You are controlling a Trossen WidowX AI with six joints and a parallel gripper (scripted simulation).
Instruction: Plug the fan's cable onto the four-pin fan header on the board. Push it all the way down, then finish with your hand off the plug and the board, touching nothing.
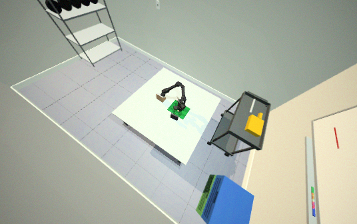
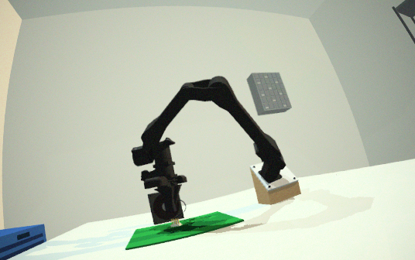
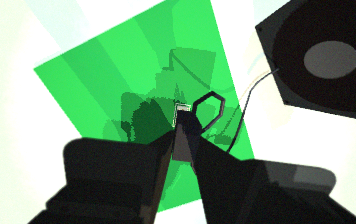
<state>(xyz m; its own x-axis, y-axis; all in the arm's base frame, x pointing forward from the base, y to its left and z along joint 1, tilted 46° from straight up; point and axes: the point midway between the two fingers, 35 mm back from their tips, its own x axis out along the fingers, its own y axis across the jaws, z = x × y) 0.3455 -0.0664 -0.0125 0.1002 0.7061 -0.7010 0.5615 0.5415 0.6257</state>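
Observation:
The green board [image 1: 184,115] [image 2: 139,240] [image 3: 65,70] lies flat on the table. A small pale header [image 2: 176,223] [image 3: 183,107] stands near its middle. My gripper [image 2: 174,217] [image 3: 183,136] points down over the board, low above the header, and is shut on the dark plug [image 3: 183,146]. In the wrist view the plug's far end covers part of the header, whose pale outline shows just past it; whether they touch cannot be told. A dark cable loop [image 3: 222,106] stands out beside the plug. The square black fan [image 1: 174,117] [image 2: 153,217] [image 3: 277,65] stands beside the board.
The arm's base sits on a wooden block [image 1: 160,98] [image 2: 284,194] with a pale top plate. The white table [image 1: 143,113] [image 2: 333,217] carries all of it. A cart [image 1: 233,120] with a yellow object, a shelf rack and a blue box stand away from the table.

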